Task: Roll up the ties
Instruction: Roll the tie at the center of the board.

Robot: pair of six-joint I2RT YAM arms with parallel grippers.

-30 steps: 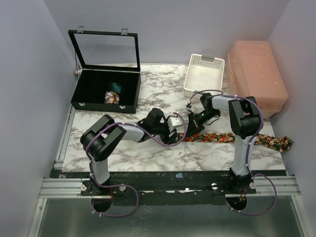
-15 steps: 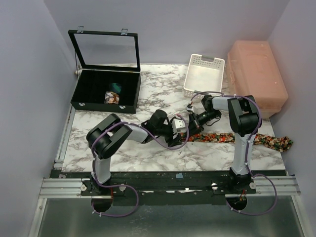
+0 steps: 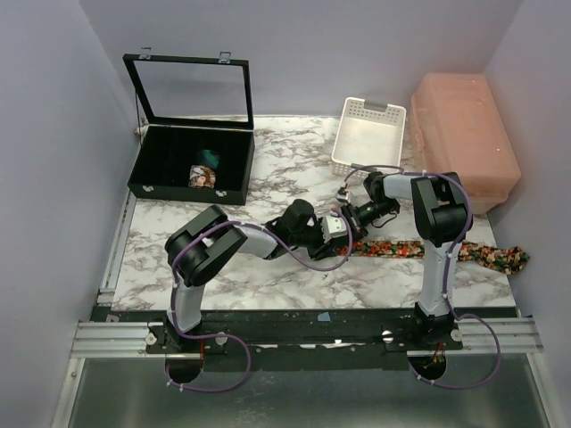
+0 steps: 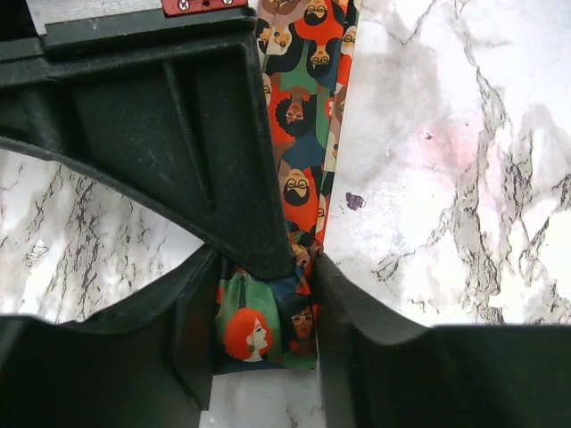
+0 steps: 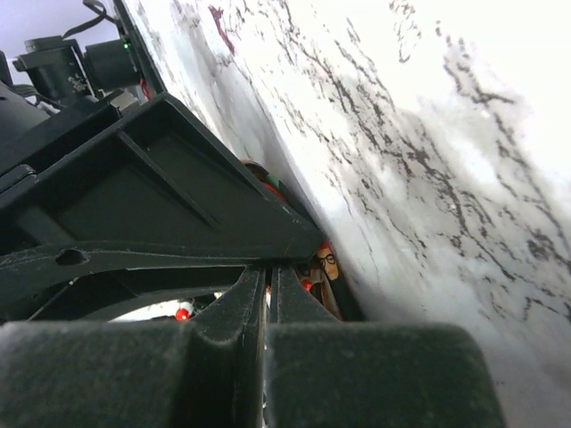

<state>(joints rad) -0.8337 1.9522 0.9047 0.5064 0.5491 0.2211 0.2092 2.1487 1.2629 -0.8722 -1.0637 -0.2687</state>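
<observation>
Left wrist: half-open left end effector (image 4: 265, 299) brackets tie (image 4: 303, 169) end, grip unclear; shut right end effector (image 5: 266, 276) pins it. Squeezing sideways could bunch the fabric.

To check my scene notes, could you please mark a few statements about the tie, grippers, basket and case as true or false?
1. The left gripper straddles the tie. True.
2. The basket holds a tie. False: none shows there; rolled ties sit in the case.
3. The right gripper is wide open. False: it is shut.
4. The lid of the case stands open. True.
</observation>
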